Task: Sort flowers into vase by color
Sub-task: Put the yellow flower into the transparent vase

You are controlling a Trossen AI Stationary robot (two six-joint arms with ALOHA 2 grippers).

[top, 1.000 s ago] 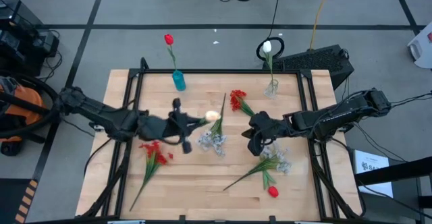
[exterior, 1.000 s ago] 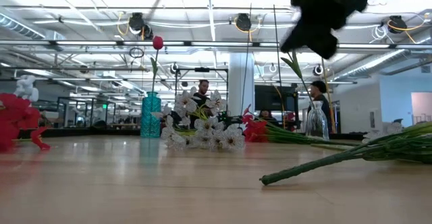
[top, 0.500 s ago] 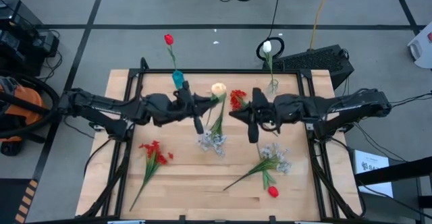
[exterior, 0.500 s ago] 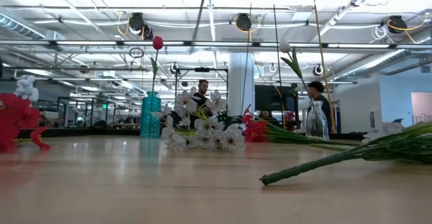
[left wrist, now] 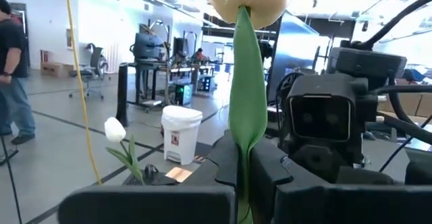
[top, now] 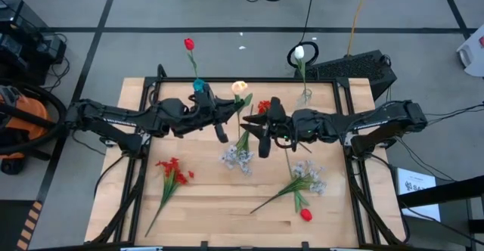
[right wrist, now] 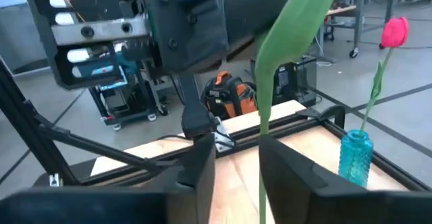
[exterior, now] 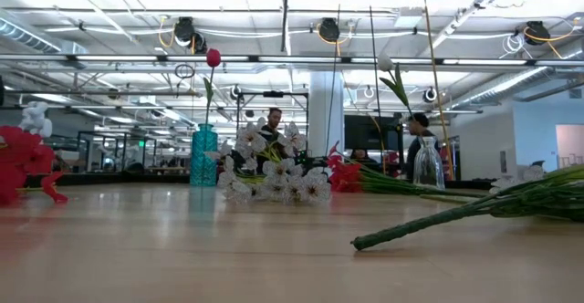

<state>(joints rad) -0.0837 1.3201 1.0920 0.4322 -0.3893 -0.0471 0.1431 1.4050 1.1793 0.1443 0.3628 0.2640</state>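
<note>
The left gripper (top: 224, 119) was clamped on the stem of a cream tulip (top: 240, 88), and the right gripper (top: 262, 127) faced it from the right, its fingers set either side of the same stem; in the right wrist view a narrow gap showed beside the stem, so they had not yet closed on it. Both met raised above the middle of the table (top: 227, 206), toward its far side. The stem ran upright, bud topmost. The coming move looked like a handover: the clear vase (top: 304, 97) holding a white tulip (top: 299, 52) stood at the far right, nearer the right arm, while the blue vase (top: 200, 89) with a red tulip (top: 189, 44) stood just behind the left gripper. On the table lay pale sprays (top: 240, 157), red blooms (top: 172, 169) near left, and more stems (top: 296, 184) near right. The low view showed neither gripper.
</note>
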